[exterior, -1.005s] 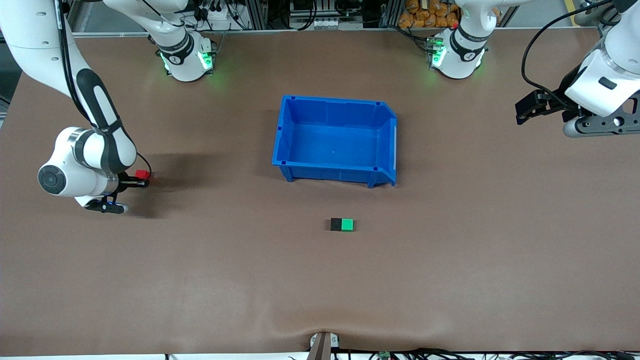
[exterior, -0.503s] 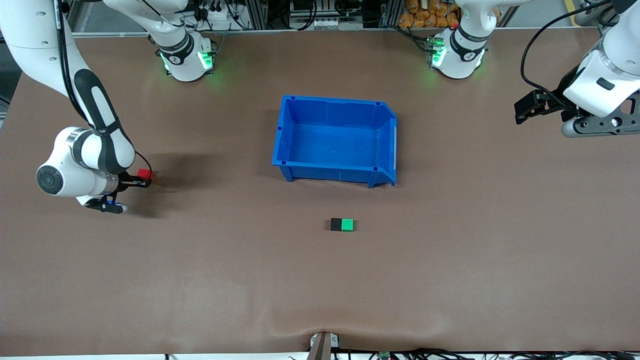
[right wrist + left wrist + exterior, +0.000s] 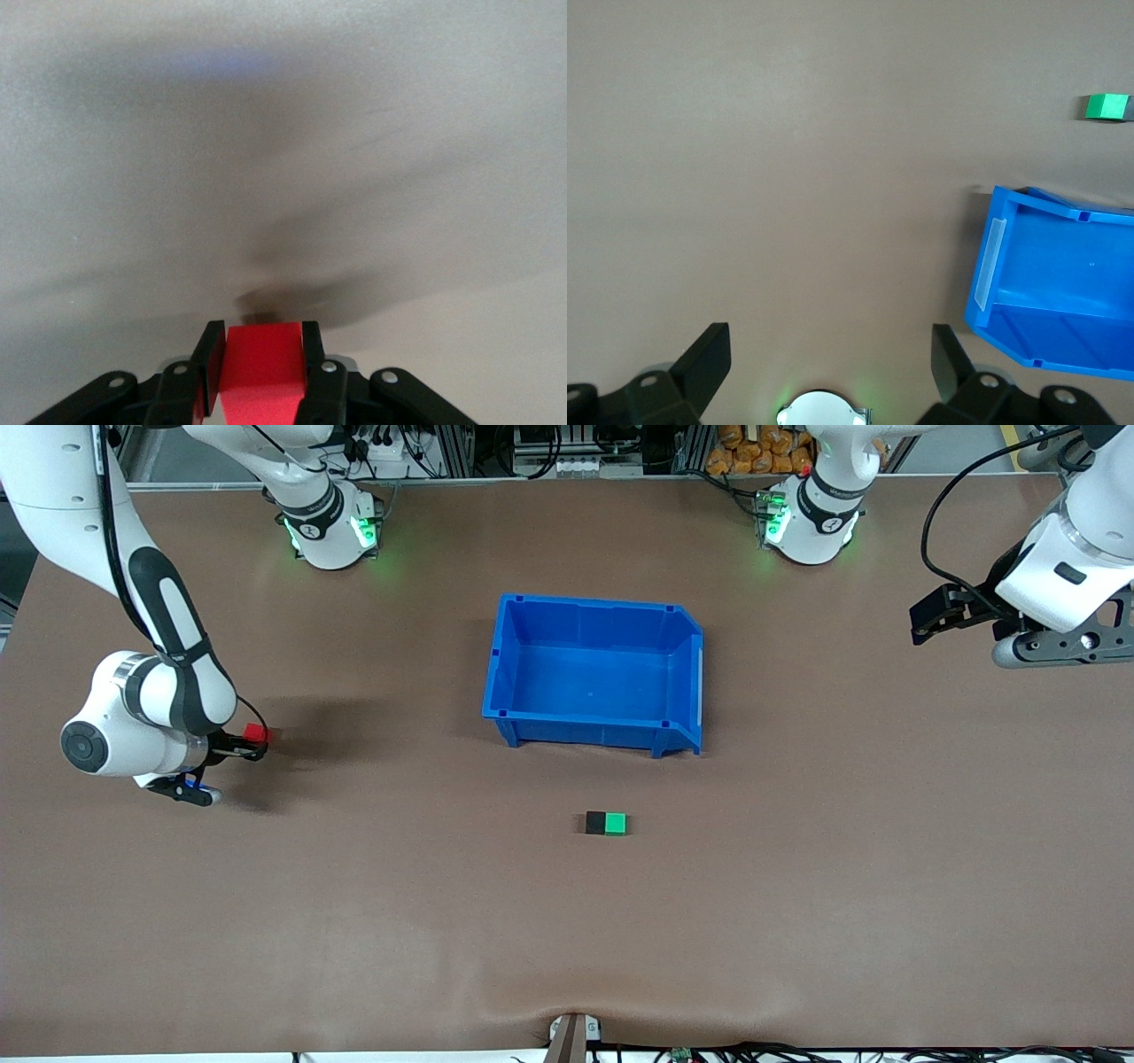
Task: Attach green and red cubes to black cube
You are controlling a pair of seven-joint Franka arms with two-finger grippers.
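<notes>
Red cube (image 3: 255, 732) sits clamped between the fingers of the right tool (image 3: 251, 742), over the table (image 3: 354, 921) toward the right arm's end. Green cube (image 3: 616, 824) touches the black cube (image 3: 595, 823) side by side on the table, nearer the front camera than the blue bin (image 3: 594, 735). Left tool (image 3: 930, 618) waits with fingers apart over the table at the left arm's end

No text, label, brand, number or sign could be read anywhere in these views. The dark collars on the two white arm bases (image 3: 330, 522) carried small white marks, too small to make out.
</notes>
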